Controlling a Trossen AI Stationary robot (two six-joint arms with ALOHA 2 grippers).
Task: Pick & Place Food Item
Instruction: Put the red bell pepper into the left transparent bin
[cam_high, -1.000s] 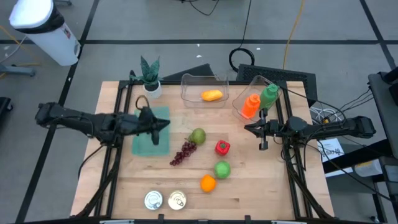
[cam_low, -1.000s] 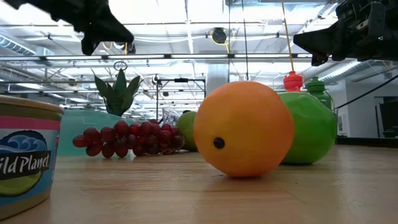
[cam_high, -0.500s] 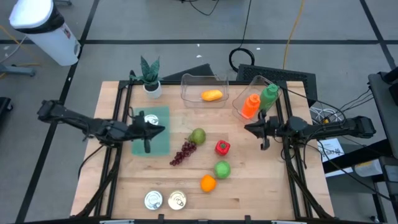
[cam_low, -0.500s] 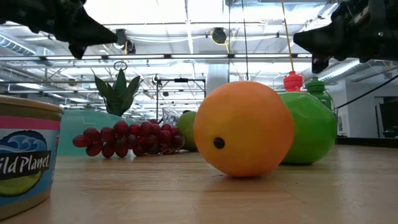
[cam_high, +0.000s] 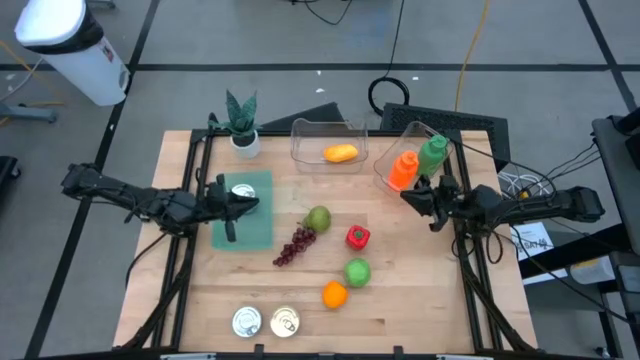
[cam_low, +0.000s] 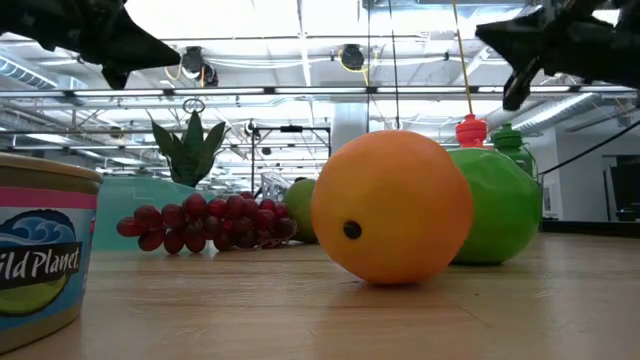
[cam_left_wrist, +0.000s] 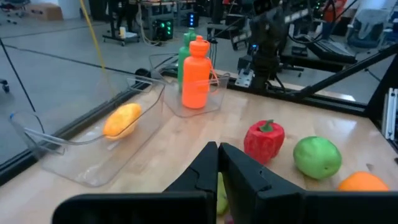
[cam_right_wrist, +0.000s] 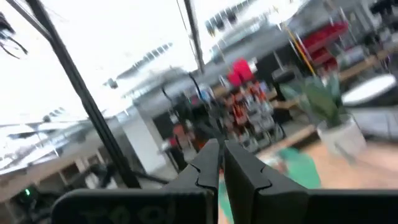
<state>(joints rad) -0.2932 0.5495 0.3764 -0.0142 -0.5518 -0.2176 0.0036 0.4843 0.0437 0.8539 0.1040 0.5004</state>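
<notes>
Left gripper (cam_high: 231, 212), fingers pressed together on nothing, hangs over the green mat (cam_high: 256, 226) beside a tin can (cam_high: 242, 192) resting on it; a second ago it sat further in over the mat and covered that can, so the arm is drawing back toward its own side. Right gripper (cam_high: 432, 206), likewise shut and empty, has tipped up and pulled slightly back beside the bin (cam_high: 385, 172) holding the orange bottle (cam_high: 404, 170) and green bottle (cam_high: 433, 153). Both retreats suggest a placement just ended, or a reset before the next pick. Loose food waits mid-desk: pear (cam_high: 318, 219), grapes (cam_high: 295, 245), red pepper (cam_high: 358, 237), green apple (cam_high: 358, 272) and orange (cam_high: 334, 295), while one yellow item (cam_high: 341, 153) already lies in the clear tray (cam_high: 299, 150) at the far edge. Open wood lies along the near edge, apart from two cans (cam_high: 266, 322). The potted plant (cam_high: 241, 123) and the arm frames crowd the far left corner and both side edges of the desk (cam_high: 420, 310).
</notes>
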